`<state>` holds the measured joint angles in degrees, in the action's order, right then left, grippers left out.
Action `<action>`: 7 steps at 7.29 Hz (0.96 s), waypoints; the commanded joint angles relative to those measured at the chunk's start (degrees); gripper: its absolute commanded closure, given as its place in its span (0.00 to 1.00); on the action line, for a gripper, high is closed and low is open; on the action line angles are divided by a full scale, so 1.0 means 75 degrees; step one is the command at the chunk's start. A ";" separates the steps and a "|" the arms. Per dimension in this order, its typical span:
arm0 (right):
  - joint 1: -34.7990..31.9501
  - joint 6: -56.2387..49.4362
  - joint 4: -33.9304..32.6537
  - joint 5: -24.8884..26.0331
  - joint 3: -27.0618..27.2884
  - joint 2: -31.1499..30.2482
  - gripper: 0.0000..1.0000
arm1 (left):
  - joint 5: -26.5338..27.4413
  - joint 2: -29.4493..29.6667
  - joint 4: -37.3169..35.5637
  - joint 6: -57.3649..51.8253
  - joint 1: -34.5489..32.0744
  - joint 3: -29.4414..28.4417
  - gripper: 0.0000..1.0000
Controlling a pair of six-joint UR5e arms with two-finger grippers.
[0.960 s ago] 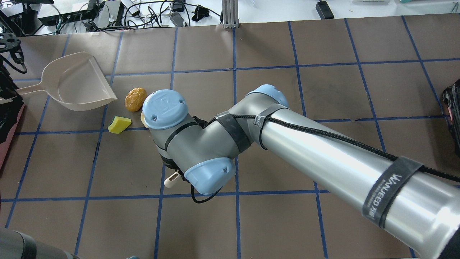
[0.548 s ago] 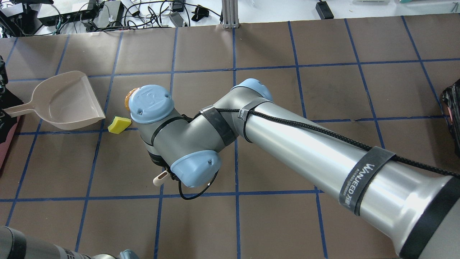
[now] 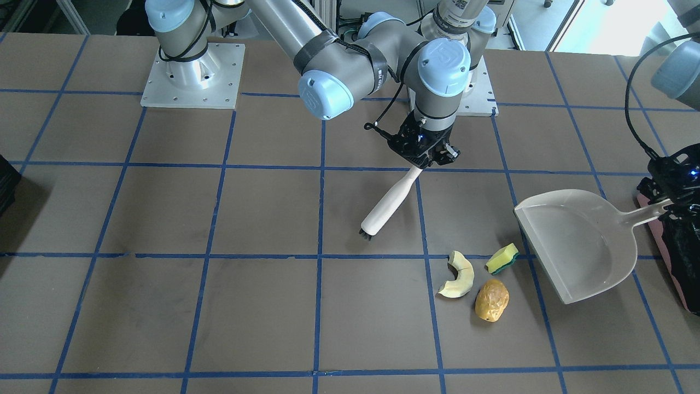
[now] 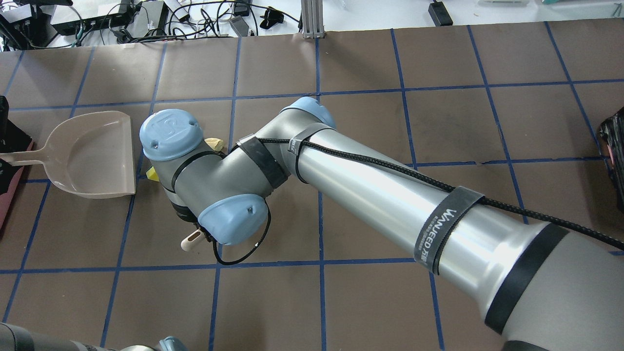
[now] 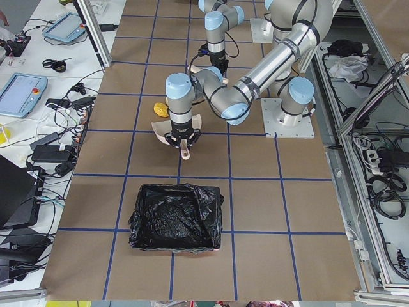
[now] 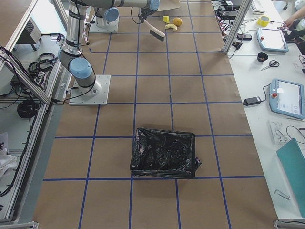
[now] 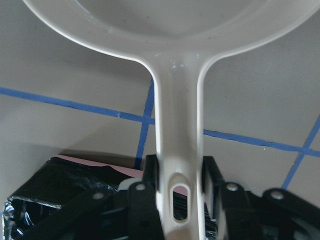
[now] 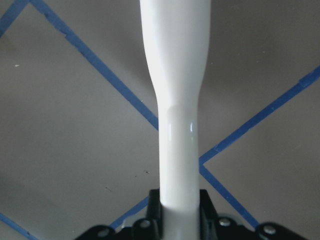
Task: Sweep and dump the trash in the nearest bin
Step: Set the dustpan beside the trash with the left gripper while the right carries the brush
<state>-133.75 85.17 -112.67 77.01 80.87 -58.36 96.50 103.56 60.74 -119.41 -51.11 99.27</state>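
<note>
Trash [image 3: 491, 300]: three scraps, likely light, sliding easily under bristles.
Right gripper [image 3: 424, 156] clamping brush [image 3: 385, 202]; left gripper [image 7: 179, 172] clamping dustpan [image 3: 574, 241] handle; scraps lying at its eight o'clock.

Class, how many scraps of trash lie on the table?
3: a sponge wedge near the lip of the dustpan, a cream curved slice beside it, a golden-brown potato-like piece lowest in the front-facing view, which hides none.

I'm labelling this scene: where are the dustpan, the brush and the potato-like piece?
dustpan [image 3: 579, 246], front-facing view, bare floor of its scoop.
brush [image 3: 391, 201], front-facing view, middle of its white handle.
potato-like piece [image 3: 491, 300], front-facing view, centre of its lumpy top.
</note>
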 commanded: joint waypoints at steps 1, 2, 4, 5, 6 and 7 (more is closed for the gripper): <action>-0.0107 -0.0012 0.0034 -0.0249 -0.0539 0.0374 1.00 | -0.0896 -0.0084 -0.0329 -0.1216 0.0064 0.0660 1.00; -0.0154 -0.0012 0.0023 -0.0272 -0.0680 0.0515 1.00 | -0.1262 0.0124 -0.0504 -0.1501 0.0506 0.0570 1.00; -0.0260 -0.0012 0.0069 -0.0296 -0.0915 0.0703 1.00 | -0.1265 0.0196 -0.0529 -0.1644 0.0814 0.0348 1.00; -0.0271 -0.0070 0.0035 -0.0308 -0.0939 0.0715 1.00 | -0.1265 0.0231 -0.0529 -0.1598 0.0826 0.0300 1.00; -0.0260 -0.0221 0.0034 -0.0366 -0.0951 0.0727 1.00 | -0.1288 0.0348 -0.0552 -0.1574 0.0838 0.0300 1.00; -0.0271 -0.0223 0.0034 -0.0448 -0.0986 0.0727 1.00 | -0.1300 0.0453 -0.0564 -0.1458 0.0827 0.0276 1.00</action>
<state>-135.72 83.94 -112.39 74.30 73.77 -52.99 86.89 105.99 56.65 -131.09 -44.94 101.57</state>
